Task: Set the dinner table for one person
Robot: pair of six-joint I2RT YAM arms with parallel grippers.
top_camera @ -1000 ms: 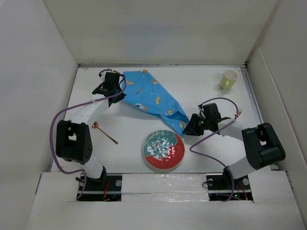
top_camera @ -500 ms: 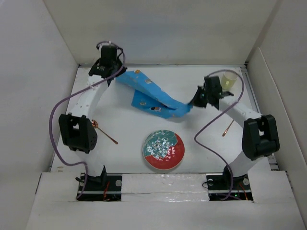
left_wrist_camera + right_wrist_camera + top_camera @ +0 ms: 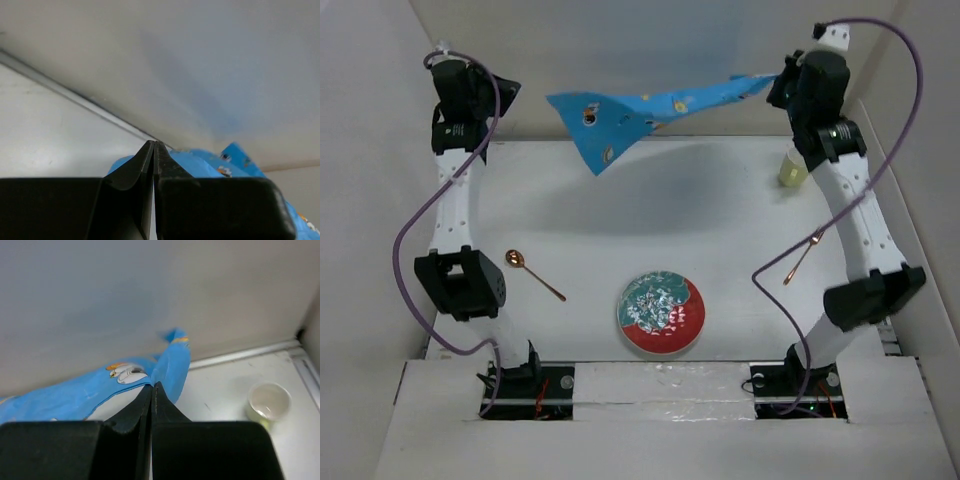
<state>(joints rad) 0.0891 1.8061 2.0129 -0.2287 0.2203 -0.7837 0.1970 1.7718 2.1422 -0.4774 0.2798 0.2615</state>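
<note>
From above, the dinner table (image 3: 720, 220) fills the floor of the white-walled enclosure, its long axis running left to right, with the arm bases at its near edge. Both the left arm (image 3: 455, 200) and the right arm (image 3: 855, 200) stand stretched upward, wrists high over the far corners. Between them a blue printed placemat (image 3: 650, 110) hangs in the air, long axis left to right. It is narrow at the right wrist and wide at the left, where its corner stands apart from the left wrist. On the table lie a red plate (image 3: 661, 312), a copper spoon (image 3: 535, 274), a fork and a pale cup (image 3: 792, 172). The left wrist view shows the left gripper (image 3: 153, 146) with fingers pressed together; blue cloth shows beyond them, but I cannot tell whether any is pinched. In the right wrist view the right gripper (image 3: 152, 386) is clamped on the placemat's edge, above the table's far corner.
</note>
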